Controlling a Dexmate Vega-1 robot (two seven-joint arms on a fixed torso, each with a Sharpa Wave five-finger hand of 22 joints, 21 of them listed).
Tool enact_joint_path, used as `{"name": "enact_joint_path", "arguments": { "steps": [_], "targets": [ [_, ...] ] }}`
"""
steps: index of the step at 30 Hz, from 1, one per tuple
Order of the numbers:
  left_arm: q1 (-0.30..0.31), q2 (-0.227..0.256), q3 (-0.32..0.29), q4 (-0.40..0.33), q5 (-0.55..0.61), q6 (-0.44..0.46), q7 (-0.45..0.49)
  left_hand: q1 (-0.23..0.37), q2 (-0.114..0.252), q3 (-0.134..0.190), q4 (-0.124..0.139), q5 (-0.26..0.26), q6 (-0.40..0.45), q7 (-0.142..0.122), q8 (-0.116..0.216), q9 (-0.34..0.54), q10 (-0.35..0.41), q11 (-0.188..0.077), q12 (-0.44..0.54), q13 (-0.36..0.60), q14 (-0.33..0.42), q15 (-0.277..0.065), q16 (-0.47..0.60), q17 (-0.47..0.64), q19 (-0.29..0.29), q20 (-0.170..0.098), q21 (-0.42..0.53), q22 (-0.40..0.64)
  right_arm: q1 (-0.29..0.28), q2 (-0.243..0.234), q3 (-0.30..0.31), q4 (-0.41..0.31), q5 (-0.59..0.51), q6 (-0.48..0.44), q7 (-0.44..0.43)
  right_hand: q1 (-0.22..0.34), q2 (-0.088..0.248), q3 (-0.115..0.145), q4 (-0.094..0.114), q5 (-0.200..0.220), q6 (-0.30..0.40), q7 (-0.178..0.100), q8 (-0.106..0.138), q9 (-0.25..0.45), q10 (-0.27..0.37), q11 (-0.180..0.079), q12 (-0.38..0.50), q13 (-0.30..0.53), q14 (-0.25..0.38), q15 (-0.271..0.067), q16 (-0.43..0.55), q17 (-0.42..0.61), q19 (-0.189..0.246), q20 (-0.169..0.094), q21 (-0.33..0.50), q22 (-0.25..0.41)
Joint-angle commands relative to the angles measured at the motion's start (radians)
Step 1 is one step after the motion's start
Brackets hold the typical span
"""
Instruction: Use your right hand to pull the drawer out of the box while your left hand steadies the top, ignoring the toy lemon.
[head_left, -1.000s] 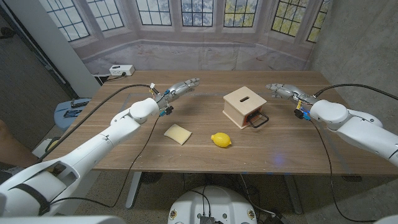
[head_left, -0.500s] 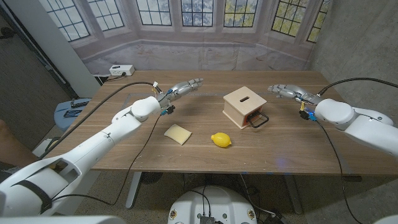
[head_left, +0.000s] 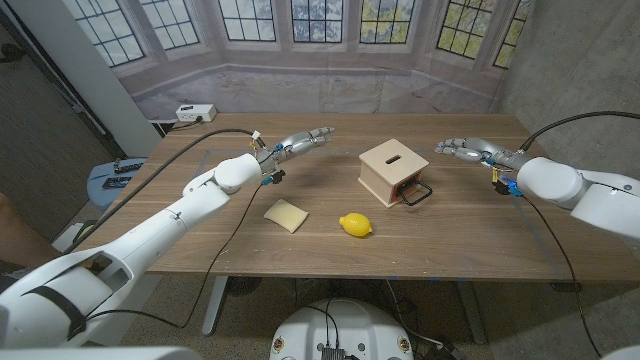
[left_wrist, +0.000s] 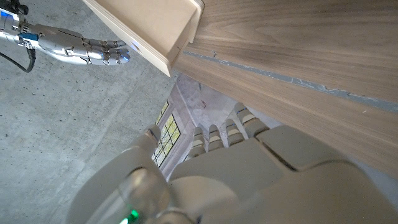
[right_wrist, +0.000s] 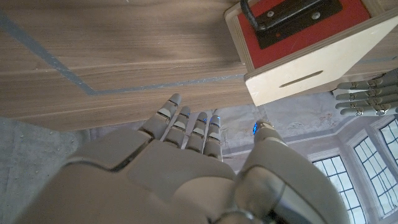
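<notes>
A pale wooden box with a slot in its top stands mid-table. Its red drawer front carries a black handle and faces the front right. My left hand hovers left of the box, fingers stretched toward it, holding nothing. My right hand hovers to the box's right, fingers spread, apart from the box. In the left wrist view the box and the right hand show beyond it. The yellow toy lemon lies in front of the box.
A pale yellow flat square lies left of the lemon. A white power strip sits at the table's far left corner. Black cables trail along both arms.
My left hand has reached further right toward the box. My right hand has drifted slightly right, fingers staying spread.
</notes>
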Motion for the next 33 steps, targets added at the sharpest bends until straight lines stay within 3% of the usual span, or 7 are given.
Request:
{"name": "enact_joint_path", "arguments": {
  "steps": [1, 11, 18, 24, 33],
  "targets": [
    [-0.013, 0.017, 0.016, 0.019, 0.08, -0.105, -0.013, -0.007, 0.007, -0.001, 0.008, -0.002, 0.007, -0.006, 0.001, 0.001, 0.004, -0.001, 0.003, 0.003, 0.005, -0.007, 0.004, 0.003, 0.009, -0.006, 0.003, 0.002, -0.113, -0.097, 0.07, -0.072, -0.062, -0.039, -0.036, -0.002, -0.006, 0.0, -0.002, -0.003, 0.008, -0.004, 0.003, 0.006, 0.005, 0.0, 0.003, 0.003, 0.008, -0.094, 0.001, 0.0, -0.006, -0.044, 0.0, 0.003],
    [-0.036, 0.011, 0.028, 0.049, 0.125, -0.159, -0.029, -0.014, 0.01, -0.001, 0.015, -0.002, 0.008, -0.008, 0.001, 0.001, 0.005, -0.005, 0.003, 0.003, 0.003, -0.012, 0.003, 0.003, 0.011, -0.01, 0.003, 0.002, -0.179, -0.143, 0.11, -0.127, -0.127, -0.089, -0.043, -0.016, -0.008, -0.004, 0.002, -0.002, 0.009, -0.004, 0.002, 0.006, 0.006, -0.004, 0.002, 0.003, 0.006, -0.096, 0.0, 0.002, -0.009, -0.041, 0.002, 0.003],
    [-0.054, 0.003, 0.034, 0.073, 0.163, -0.198, -0.022, -0.017, 0.01, -0.001, 0.017, -0.001, 0.007, -0.009, 0.001, 0.002, 0.004, -0.008, 0.002, 0.003, 0.003, -0.014, 0.003, 0.003, 0.01, -0.012, 0.003, 0.002, -0.245, -0.142, 0.163, -0.159, -0.174, -0.128, -0.046, -0.028, -0.009, -0.009, 0.007, -0.001, 0.009, -0.006, 0.001, 0.006, 0.005, -0.009, 0.001, 0.003, 0.004, -0.095, 0.0, 0.004, -0.012, -0.041, 0.003, 0.003],
    [-0.07, -0.005, 0.039, 0.096, 0.188, -0.229, -0.018, -0.021, 0.01, -0.001, 0.02, -0.001, 0.005, -0.009, 0.0, 0.002, 0.003, -0.01, 0.001, 0.003, 0.0, -0.018, 0.001, 0.003, 0.006, -0.016, 0.001, 0.002, -0.324, -0.114, 0.238, -0.184, -0.242, -0.158, -0.019, -0.04, -0.01, -0.013, 0.013, 0.0, 0.01, -0.006, 0.001, 0.006, 0.004, -0.009, 0.0, 0.003, 0.0, -0.094, -0.001, 0.005, -0.014, -0.04, 0.004, 0.003],
    [-0.103, -0.02, 0.053, 0.138, 0.215, -0.274, -0.028, -0.029, 0.008, -0.003, 0.026, 0.0, -0.003, -0.014, -0.002, 0.002, -0.002, -0.011, -0.001, 0.003, -0.016, -0.021, -0.004, 0.003, -0.005, -0.015, -0.003, 0.002, -0.41, 0.001, 0.335, -0.227, -0.364, -0.206, 0.053, -0.052, -0.011, -0.017, 0.017, 0.002, 0.01, -0.008, 0.0, 0.006, 0.003, -0.009, -0.001, 0.003, -0.001, -0.095, -0.002, 0.005, -0.01, -0.031, 0.007, 0.003]
  ]
}}
